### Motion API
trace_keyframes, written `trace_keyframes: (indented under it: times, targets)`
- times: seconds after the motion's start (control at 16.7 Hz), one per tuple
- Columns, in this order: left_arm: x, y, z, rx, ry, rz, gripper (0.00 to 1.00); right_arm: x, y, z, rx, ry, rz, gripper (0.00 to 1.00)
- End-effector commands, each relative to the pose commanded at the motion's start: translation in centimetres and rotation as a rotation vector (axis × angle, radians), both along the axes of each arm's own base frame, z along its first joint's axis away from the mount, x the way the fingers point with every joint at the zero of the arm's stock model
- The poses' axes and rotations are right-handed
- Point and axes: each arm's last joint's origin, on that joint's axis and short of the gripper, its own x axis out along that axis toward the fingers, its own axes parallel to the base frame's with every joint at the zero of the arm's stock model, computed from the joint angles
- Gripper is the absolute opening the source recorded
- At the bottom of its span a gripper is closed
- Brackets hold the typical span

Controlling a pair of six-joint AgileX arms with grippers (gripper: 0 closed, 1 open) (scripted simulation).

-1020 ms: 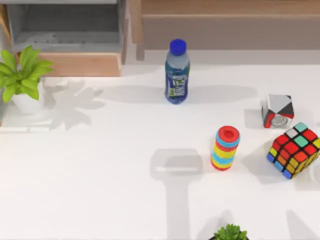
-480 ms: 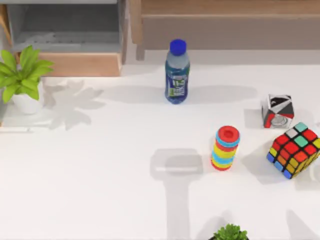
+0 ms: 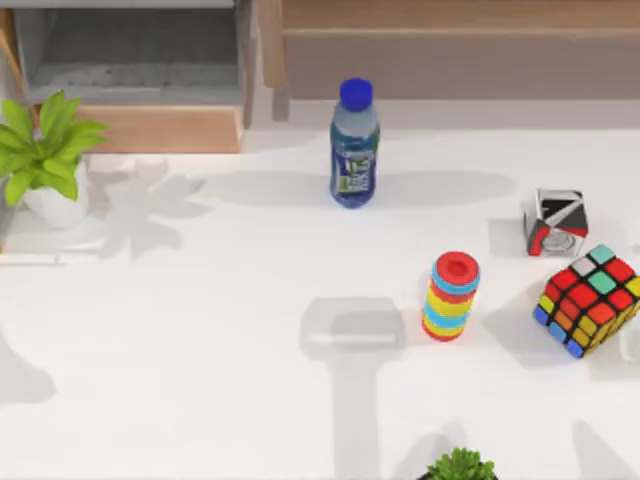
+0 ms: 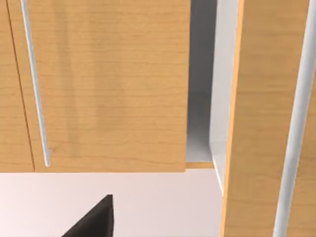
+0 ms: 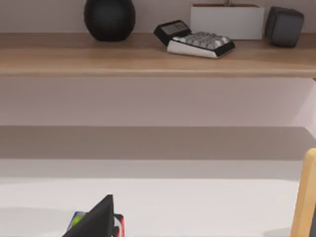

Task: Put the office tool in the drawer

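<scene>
Since the pale bar (image 3: 30,259) lies ungrasped on the table, fetching it is the step at hand. The left pincer (image 4: 94,221), its grip impossible to tell, faces cabinet fronts and likely must turn towards the bar. The drawer (image 3: 130,60) is open; the right pincer (image 5: 96,219) idles.

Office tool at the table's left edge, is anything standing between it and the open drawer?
Yes. The potted plant stands between the office tool and the drawer; the tool likely has to go over or around it.
</scene>
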Motion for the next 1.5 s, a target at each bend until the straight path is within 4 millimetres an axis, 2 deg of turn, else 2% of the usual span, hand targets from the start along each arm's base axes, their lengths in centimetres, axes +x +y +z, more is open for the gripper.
trace_keyframes:
  times: [0.3,0.6,0.84,1.5]
  targets:
    - [0.1,0.1,0.1,0.002,-0.001,0.004,1.0,0.0,0.0,0.0,0.0,0.0,0.0,1.0]
    - [2.4,0.0,0.0,0.0,0.0,0.0,1.0,0.0,0.0,0.0,0.0,0.0,0.0,1.0]
    - [2.5,0.0,0.0,0.0,0.0,0.0,1.0,0.0,0.0,0.0,0.0,0.0,0.0,1.0]
    - [2.5,0.0,0.0,0.0,0.0,0.0,0.17,0.0,0.0,0.0,0.0,0.0,0.0,1.0]
